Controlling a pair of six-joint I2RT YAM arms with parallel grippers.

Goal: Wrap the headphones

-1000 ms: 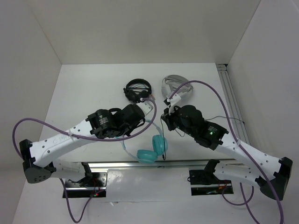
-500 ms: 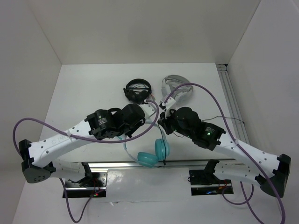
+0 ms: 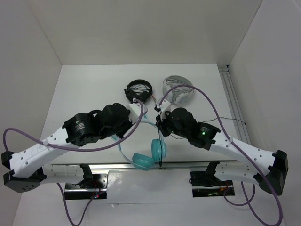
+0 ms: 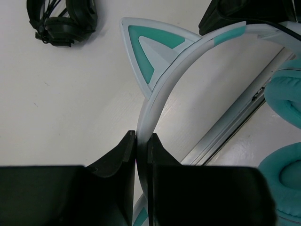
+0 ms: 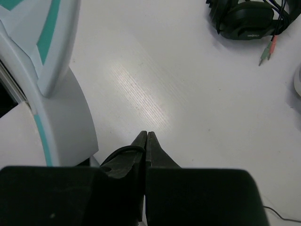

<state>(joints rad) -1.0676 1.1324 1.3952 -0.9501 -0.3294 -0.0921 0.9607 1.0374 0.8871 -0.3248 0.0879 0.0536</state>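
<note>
1. The left arm reaches from its base at the near left corner diagonally toward the middle of the tabletop (image 3: 84, 89), with its elbow raised and its wrist angled to the right.
2. The left tool (image 4: 142, 141) is clamped on the pale headband (image 4: 174, 70) of the headphones (image 3: 159, 149). The two fingers pinch the band's thin edge with almost no gap showing.
3. The right arm stretches from the near right corner up and to the left. Its wrist ends just beside the left wrist at the centre.
4. The right tool (image 5: 146, 136) has its fingers pressed together. The thin black cable (image 5: 123, 150) curves into the seam between them, so it appears nipped there.
5. The headphones hang between the two tools and the near edge. The headband arcs from the left tool, and one cat ear (image 4: 150, 47) points toward the far side.
6. The two teal cups sit lowest, at the near edge of the tabletop over the metal rail (image 3: 197, 163).
7. In the right wrist view, part of the headband and a cat ear stand close on the left.
8. The black headphones (image 3: 138, 90) lie folded on the tabletop beyond the tools, with small pink and green plugs (image 5: 265, 49) beside them.
9. The grey-white headphones (image 3: 178, 89) lie just to their right.
</note>
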